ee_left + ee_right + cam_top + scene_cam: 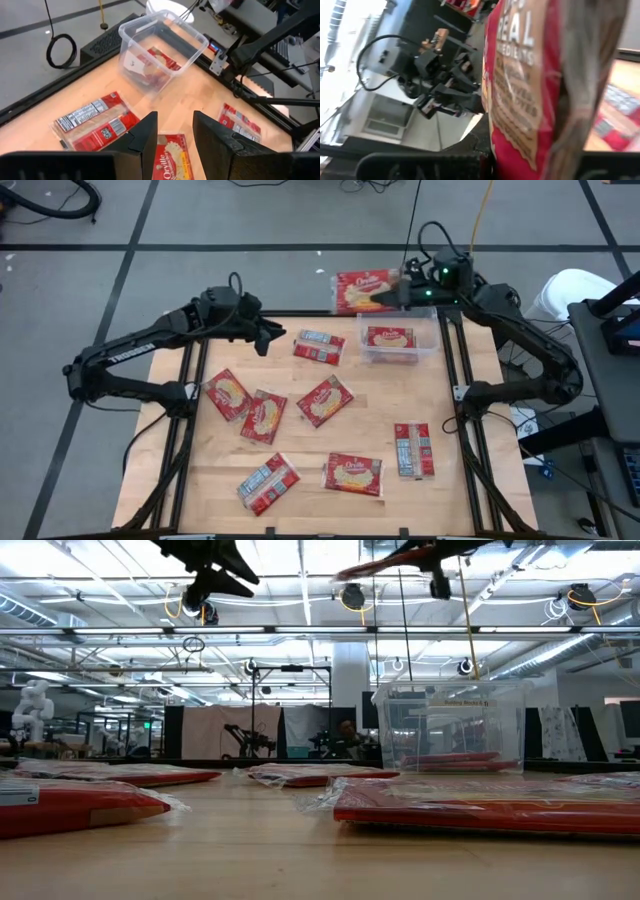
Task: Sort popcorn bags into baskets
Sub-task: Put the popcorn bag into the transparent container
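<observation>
Right jaws (400, 292) pinch a popcorn bag (365, 290) beside the clear tub (432, 348); next I drop it in. Left jaws (175, 142) hang open, empty.

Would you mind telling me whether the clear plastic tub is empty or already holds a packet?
Not empty: the clear plastic tub holds a red popcorn packet lying flat on its bottom, seen from overhead and by the left wrist camera.

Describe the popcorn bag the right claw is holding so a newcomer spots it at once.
Start at the clear tub near the table's far right corner. Just beyond its far-left corner, off the table edge, the right claw holds a red popcorn bag. It alone hangs in the air; every other bag lies flat.
</observation>
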Robot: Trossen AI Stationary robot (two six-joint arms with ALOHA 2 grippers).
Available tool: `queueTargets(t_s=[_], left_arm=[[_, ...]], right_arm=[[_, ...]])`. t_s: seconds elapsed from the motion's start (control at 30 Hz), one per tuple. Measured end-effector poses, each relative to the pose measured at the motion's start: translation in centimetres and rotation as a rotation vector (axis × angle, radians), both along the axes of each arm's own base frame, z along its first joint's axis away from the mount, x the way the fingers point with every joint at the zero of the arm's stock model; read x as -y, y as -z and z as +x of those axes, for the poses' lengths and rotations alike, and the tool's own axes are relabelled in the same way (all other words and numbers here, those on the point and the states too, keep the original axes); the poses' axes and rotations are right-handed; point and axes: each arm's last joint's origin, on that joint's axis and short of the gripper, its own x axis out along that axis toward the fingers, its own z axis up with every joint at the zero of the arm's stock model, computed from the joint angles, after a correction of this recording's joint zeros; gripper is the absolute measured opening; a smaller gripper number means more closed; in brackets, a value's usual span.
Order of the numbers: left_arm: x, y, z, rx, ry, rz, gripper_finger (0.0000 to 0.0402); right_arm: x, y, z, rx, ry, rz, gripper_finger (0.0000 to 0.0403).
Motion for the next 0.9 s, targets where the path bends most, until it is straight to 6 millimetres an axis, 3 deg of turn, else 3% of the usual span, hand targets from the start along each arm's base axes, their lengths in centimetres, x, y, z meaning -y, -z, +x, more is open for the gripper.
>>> queueTargets(t_s=[0.43, 0.9], left_arm=[[-0.3, -0.2, 0.2, 0.020, 0.003, 0.051, 0.0129], [-0.4, -0.4, 0.3, 0.038, -0.060, 0.058, 0.0129]], right_arm=[[2.0, 1.0, -3.8, -0.140, 0.107, -0.059, 0.0024], [2.7, 3.5, -6.0, -0.304, 0.124, -0.017, 0.0024]])
